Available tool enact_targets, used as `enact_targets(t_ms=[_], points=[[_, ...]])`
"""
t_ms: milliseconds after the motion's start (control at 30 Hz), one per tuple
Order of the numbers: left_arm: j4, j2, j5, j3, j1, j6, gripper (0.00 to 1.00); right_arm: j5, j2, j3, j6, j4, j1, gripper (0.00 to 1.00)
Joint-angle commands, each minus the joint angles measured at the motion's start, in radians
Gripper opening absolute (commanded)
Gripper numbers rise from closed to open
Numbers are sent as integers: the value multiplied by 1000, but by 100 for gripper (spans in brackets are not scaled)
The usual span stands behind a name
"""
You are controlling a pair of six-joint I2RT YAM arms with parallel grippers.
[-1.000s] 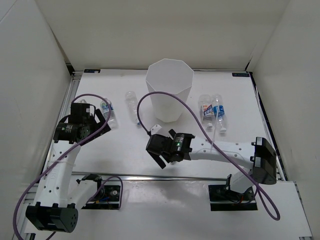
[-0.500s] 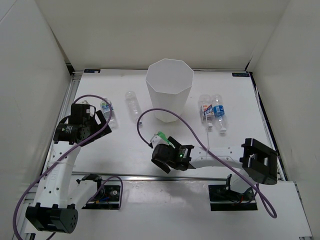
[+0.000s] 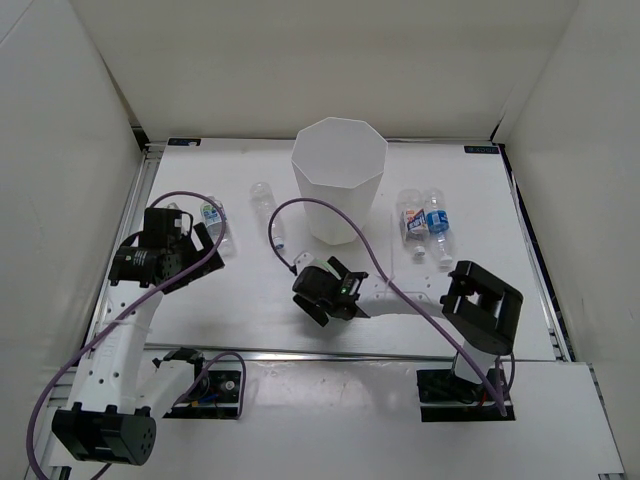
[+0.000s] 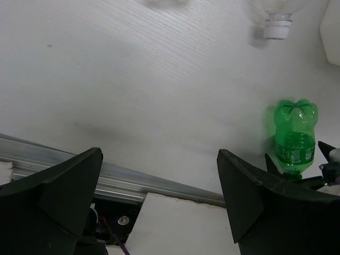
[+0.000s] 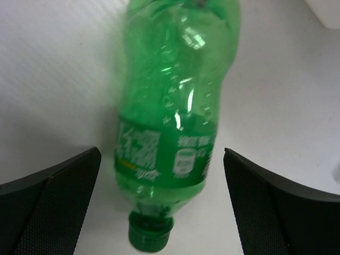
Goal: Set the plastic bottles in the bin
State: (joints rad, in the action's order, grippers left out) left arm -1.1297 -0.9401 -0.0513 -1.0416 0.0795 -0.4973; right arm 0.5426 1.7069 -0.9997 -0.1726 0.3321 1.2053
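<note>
The green bottle lies on the table between the wide-open fingers of my right gripper, cap toward the camera, touching neither finger. It also shows in the left wrist view. In the top view my right gripper covers it, just in front of the white bin. My left gripper is open and empty beside a clear bottle. Another clear bottle lies left of the bin, and two more lie to its right.
White walls close in the table on the left, back and right. A metal rail runs along the near edge. The right arm's purple cable loops in front of the bin. The right arm's elbow stands at the near right.
My right gripper has shifted a little toward the bin and turned, and now covers the green bottle in the top view. The right elbow has swung left. The left arm has hardly moved.
</note>
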Motion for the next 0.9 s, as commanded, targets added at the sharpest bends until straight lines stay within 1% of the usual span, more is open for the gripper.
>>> enact_targets(t_ms=[0, 100, 200, 233, 300, 333, 367, 400, 467, 500, 533, 633, 667, 767, 800, 867], points=[[1, 6, 2, 3, -6, 9, 100, -20, 16, -60, -27, -7, -36, 100], [1, -3, -10, 3, -6, 19, 100, -50, 26, -71, -36, 7, -36, 90], [10, -3, -10, 3, -6, 19, 100, -72, 37, -83, -45, 28, -36, 61], [10, -3, -10, 3, -6, 19, 100, -72, 37, -83, -54, 38, -36, 45], [21, -12, -10, 12, -6, 19, 100, -61, 63, -135, -64, 94, -36, 34], [21, -12, 1, 12, -6, 10, 100, -61, 63, -160, -73, 122, -36, 31], [30, -12, 1, 21, -6, 9, 100, -29, 75, -187, -73, 192, -36, 24], [30, -12, 1, 22, -6, 9, 100, -11, 76, -251, -99, 229, -36, 21], [30, -12, 1, 22, -6, 9, 100, 22, 59, -322, -110, 300, -27, 17], [41, -22, 1, 22, -6, 0, 100, 36, 19, -355, -110, 344, -10, 17], [41, -22, 1, 22, -6, 0, 100, 45, -7, -422, -101, 357, 0, 17], [53, -22, 1, 31, -6, -9, 100, 55, -99, -552, -58, 390, 43, 17], [64, -31, 1, 31, -6, -9, 100, 56, -114, -664, -20, 390, 52, 17], [74, -41, 1, 31, 3, -9, 100, 104, -125, -879, 44, 410, 63, 18], [74, -42, 11, 40, 3, -18, 100, 123, -110, -1040, 111, 401, 54, 19], [85, -51, 24, 40, 3, -27, 100, 148, -70, -1190, 203, 360, 30, 24]])
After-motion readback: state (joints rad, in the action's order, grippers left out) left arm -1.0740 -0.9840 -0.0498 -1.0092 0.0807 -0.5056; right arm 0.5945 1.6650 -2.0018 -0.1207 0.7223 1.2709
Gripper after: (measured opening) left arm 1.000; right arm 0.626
